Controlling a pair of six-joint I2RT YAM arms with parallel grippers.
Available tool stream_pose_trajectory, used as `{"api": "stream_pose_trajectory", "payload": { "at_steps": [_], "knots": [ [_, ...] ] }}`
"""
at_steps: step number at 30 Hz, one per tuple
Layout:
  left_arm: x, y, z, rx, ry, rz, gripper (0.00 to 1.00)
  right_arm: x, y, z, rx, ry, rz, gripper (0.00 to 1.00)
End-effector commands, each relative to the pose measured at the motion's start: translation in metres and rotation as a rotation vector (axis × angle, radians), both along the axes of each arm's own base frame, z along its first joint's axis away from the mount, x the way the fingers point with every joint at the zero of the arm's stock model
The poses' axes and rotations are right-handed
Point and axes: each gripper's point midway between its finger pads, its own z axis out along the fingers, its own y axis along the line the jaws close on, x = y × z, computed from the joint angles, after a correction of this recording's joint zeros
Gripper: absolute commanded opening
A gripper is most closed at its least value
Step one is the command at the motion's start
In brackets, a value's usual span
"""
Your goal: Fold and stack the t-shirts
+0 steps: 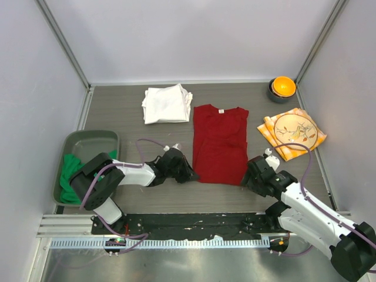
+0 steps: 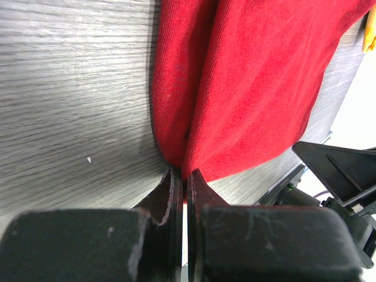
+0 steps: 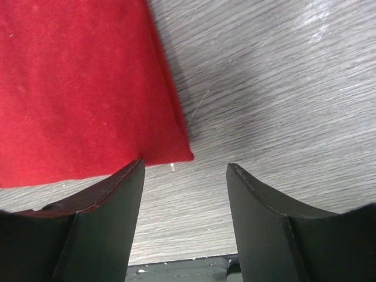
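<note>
Overhead, the red t-shirt (image 1: 220, 144) is lying flat at mid worktop (image 1: 117, 117), hem toward the near edge. Left wrist: the left gripper (image 2: 183, 175) is clenching its hem corner. Right wrist: the right gripper (image 3: 185, 165) is gaping astride the opposite corner.

Between the open fingers of the right gripper (image 3: 185, 165) lies the corner of the red t-shirt (image 3: 76, 88). Ahead on its outer side, the orange cloth (image 1: 292, 132) and the bowl (image 1: 274, 91) stand close together. Beside the left gripper (image 2: 183, 174), away from the shirt, free table reaches to the tray; the white t-shirt (image 1: 167, 104) lies ahead.
</note>
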Motion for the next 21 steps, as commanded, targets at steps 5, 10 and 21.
{"api": "stream_pose_trajectory", "payload": {
  "at_steps": [5,10,21],
  "knots": [
    [-0.017,0.045,-0.04,0.182,0.072,0.023,0.0,0.014,-0.007,-0.001,-0.011,-0.069,-0.085,0.63],
    [-0.017,0.045,-0.041,0.184,0.074,0.019,0.0,0.021,-0.003,-0.001,-0.004,-0.082,-0.089,0.63],
    [-0.02,0.043,-0.046,0.17,0.088,0.016,0.0,0.028,0.01,-0.015,0.038,-0.07,-0.081,0.62]
  ]
}}
